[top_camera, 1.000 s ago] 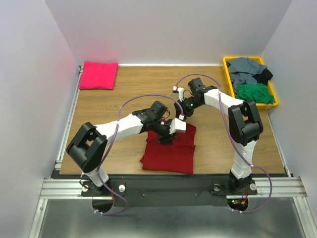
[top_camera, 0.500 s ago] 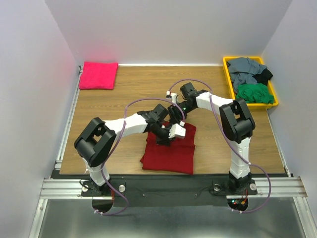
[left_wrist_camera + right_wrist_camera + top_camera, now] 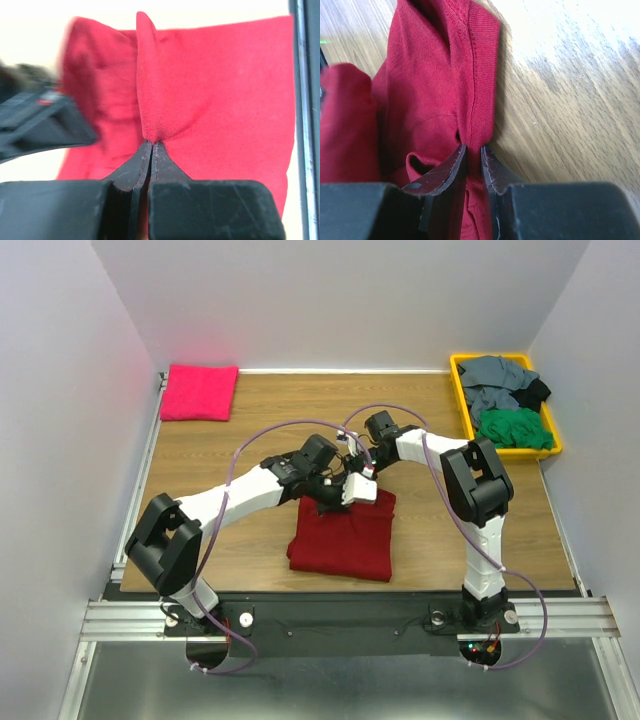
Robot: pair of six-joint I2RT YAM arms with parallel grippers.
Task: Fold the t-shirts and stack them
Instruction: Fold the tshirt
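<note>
My left arm (image 3: 250,490) and right arm (image 3: 440,445) angle inward; both jaws pinch the crimson fabric t-shirt (image 3: 345,535). Right of them, a yellow plastic bin (image 3: 457,365) holds grey, green, black shirts (image 3: 500,385).

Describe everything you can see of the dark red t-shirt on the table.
The dark red t-shirt looks like soft, finely knit fabric. It is folded into a roughly rectangular bundle and lies on the wooden table near the front edge, between the two arms. At its far edge the left gripper, jaws shut, pinches up a raised fold. Beside it the right gripper, jaws nearly closed, clamps a stitched hem. The rest lies flat with a few creases.
</note>
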